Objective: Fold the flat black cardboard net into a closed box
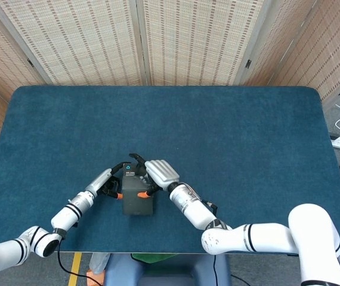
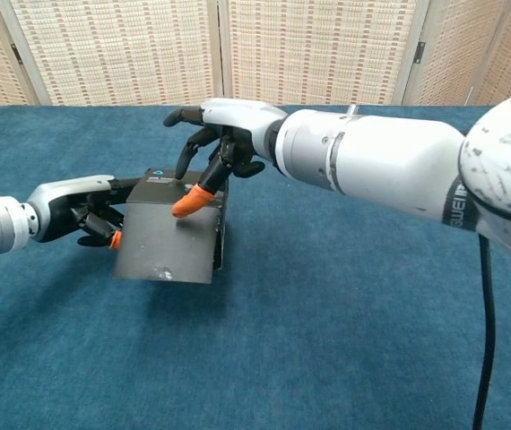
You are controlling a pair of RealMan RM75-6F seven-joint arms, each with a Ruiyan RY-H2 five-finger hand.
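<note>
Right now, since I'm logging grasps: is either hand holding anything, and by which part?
The left hand grips the black box at its left side. The right hand only presses on its lid.

**Black box, lid down, near the front of the bench**

The black cardboard box [image 2: 168,235] stands on the blue bench [image 1: 229,137] with its lid folded over the top, the front flap still sticking out toward the near edge. The surface is matte black with faint pale scuffs, and a small white label with a blue dot sits at the far edge of the lid. It lies left of centre, close to the near edge
</note>
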